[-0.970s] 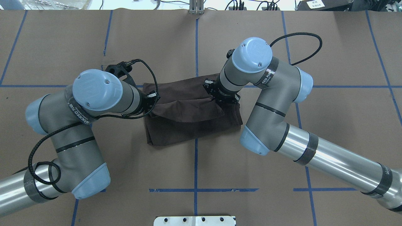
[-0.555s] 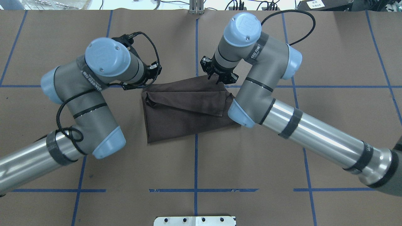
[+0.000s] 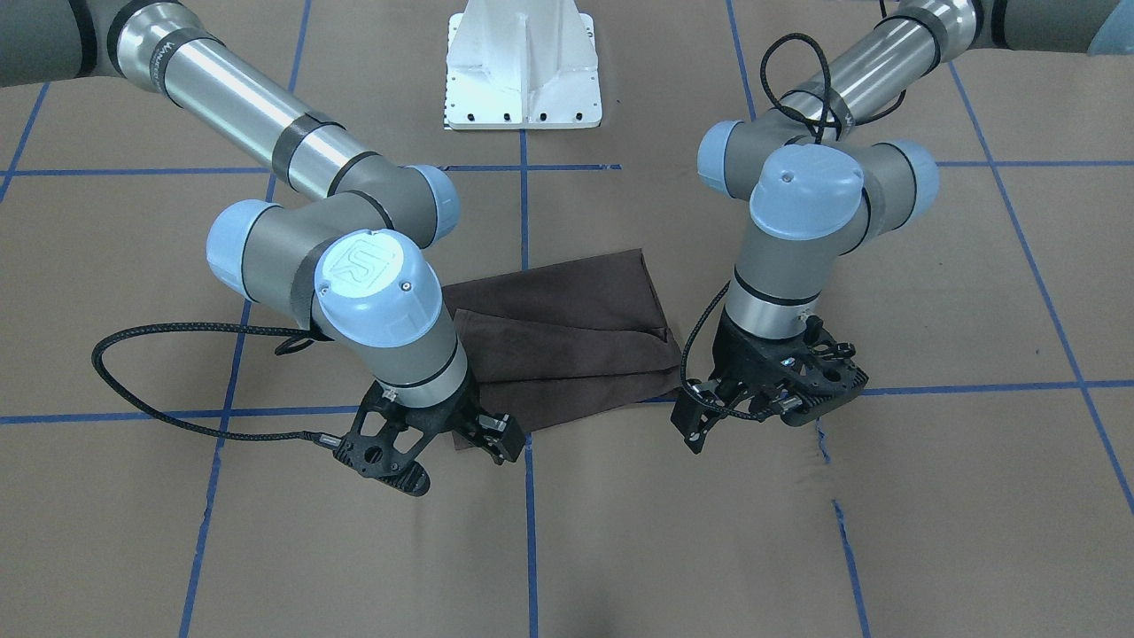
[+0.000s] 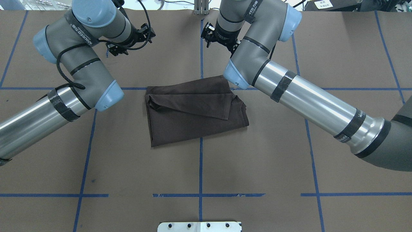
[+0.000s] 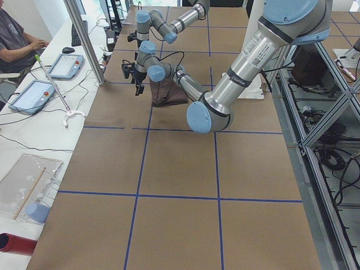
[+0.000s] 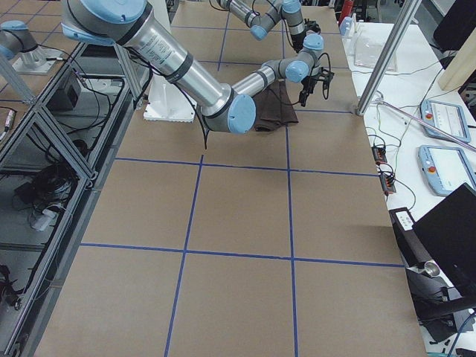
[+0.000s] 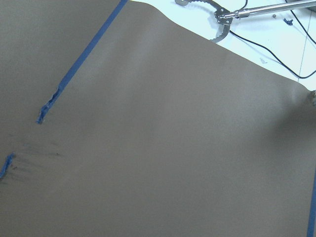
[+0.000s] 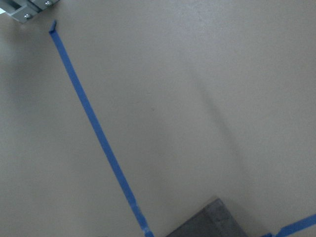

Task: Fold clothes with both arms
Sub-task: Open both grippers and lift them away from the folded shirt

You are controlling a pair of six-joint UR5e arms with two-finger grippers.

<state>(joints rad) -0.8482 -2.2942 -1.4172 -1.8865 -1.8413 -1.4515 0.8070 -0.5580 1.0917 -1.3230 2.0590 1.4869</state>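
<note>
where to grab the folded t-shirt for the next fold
Probably its two far corners, one per gripper, coming down from the far side: the T-shirt lies flat, so only edges pinch, and the left gripper and right gripper hover beyond that edge.

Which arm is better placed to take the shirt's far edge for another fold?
Right, by a little. The right tool lines up with the T-shirt's far corner in the front-facing view, while the left tool hangs just outside the other corner, over bare table. Neither holds cloth.

Dark brown T-shirt (image 4: 193, 112) lies folded flat, clear of left arm (image 4: 83, 64) and right arm (image 4: 305, 96).
</note>
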